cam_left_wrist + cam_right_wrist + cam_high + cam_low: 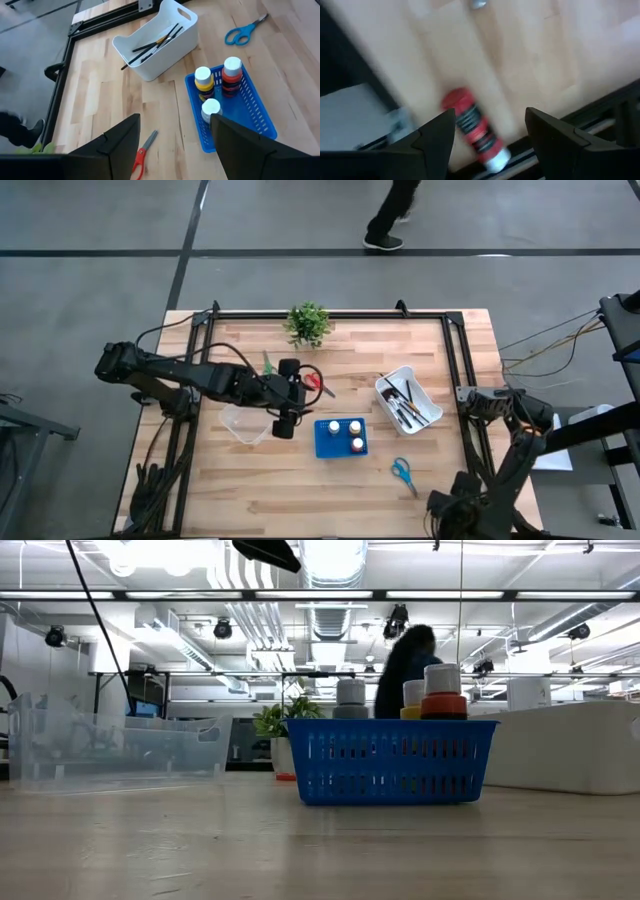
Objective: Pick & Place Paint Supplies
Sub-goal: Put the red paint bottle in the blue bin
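From above, the left gripper (284, 412) hangs over the table (250, 490) just left of the blue basket (340, 448), between it and a clear bin (243, 425). Its fingers stand apart with nothing between them. Red-handled scissors (313, 381) lie just beyond the gripper, green-handled scissors (268, 364) a little farther back toward the potted plant (307, 323). The blue basket holds three paint bottles (355, 434). To the basket's right, a white bin (384, 388) holds dark-tipped brushes (408, 404); blue-handled scissors (403, 473) lie on the wood below that bin. The left arm reaches in level from the table's left edge. The right arm is folded at the table's right edge, well away from the basket. A person's legs (392, 215) pass on the floor beyond the table.

At table height, the blue basket (390, 761) stands in the middle with bottle caps (441, 679) rising over its rim, the clear bin (110, 745) to its left, the white bin (570, 745) to its right and the plant (275, 722) behind.

The left wrist view shows open fingers (122, 142) empty, the basket (197, 135) with its white-capped bottles (231, 75) just ahead of them, the red scissors (140, 157) on the wood between the fingers, the white bin (165, 55) with brushes (152, 44) beyond, and blue scissors (243, 33) far off.

In the right wrist view, the right gripper (490, 132) has its fingers spread, gripping nothing; a red paint bottle (472, 127) lies on its side on the wood between and beyond them, near the table's frame.
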